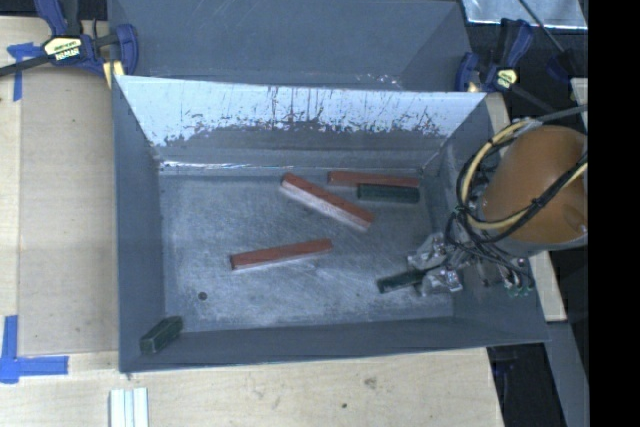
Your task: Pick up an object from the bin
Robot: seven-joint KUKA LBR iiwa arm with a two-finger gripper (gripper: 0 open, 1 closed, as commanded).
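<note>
My gripper (437,270) is low in the bin's right front corner, close to the right wall. A short dark stick (398,283) lies on the floor just to its left, with its right end reaching up to the gripper; whether it is gripped is unclear. Farther back, a dark green stick (388,194) lies next to a red-brown stick (372,179) near the rear wall.
A pale pink stick (327,202) lies slanted in the middle of the bin, and a longer red-brown stick (281,255) lies left of centre. A small dark green block (160,333) rests at the front left corner. The arm's orange cover and cables hang over the right wall.
</note>
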